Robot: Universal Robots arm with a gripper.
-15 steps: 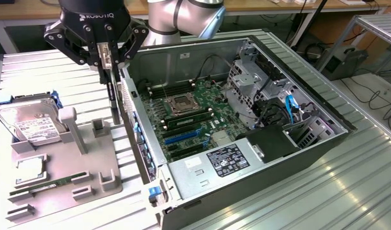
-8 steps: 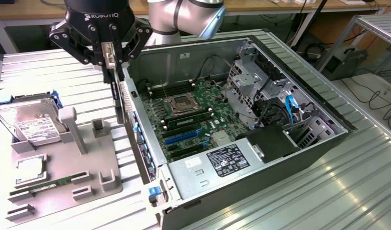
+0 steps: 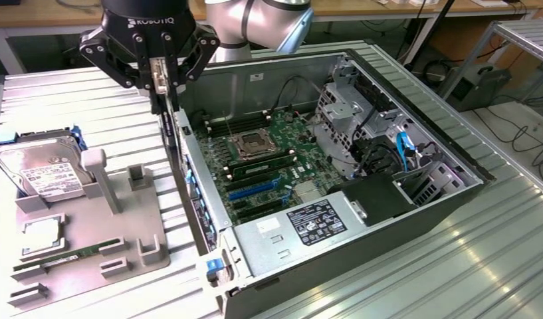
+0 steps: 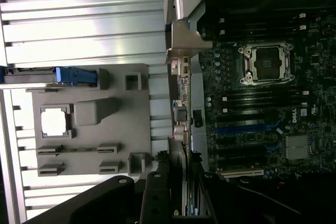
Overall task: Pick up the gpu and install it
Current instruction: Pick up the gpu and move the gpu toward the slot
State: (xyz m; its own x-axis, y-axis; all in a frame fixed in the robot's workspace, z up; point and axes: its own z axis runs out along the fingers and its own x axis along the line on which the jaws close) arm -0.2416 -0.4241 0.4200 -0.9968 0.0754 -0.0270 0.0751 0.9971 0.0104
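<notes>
- Black-faced gpu hangs edge-on, clenched in the pincer, right at the wall of the open computer case on the exterior view's left, not yet in a slot.
- If it is lowered off line, the card could catch that wall or scrape the motherboard.
- Because the grip is on a thin edge, the card could tilt or slip under pressing.
- A ribbed metal surface carries the case and a grey tray with a hard drive and a memory stick.
- Wooden desks stand behind, with cables on the floor.
</notes>
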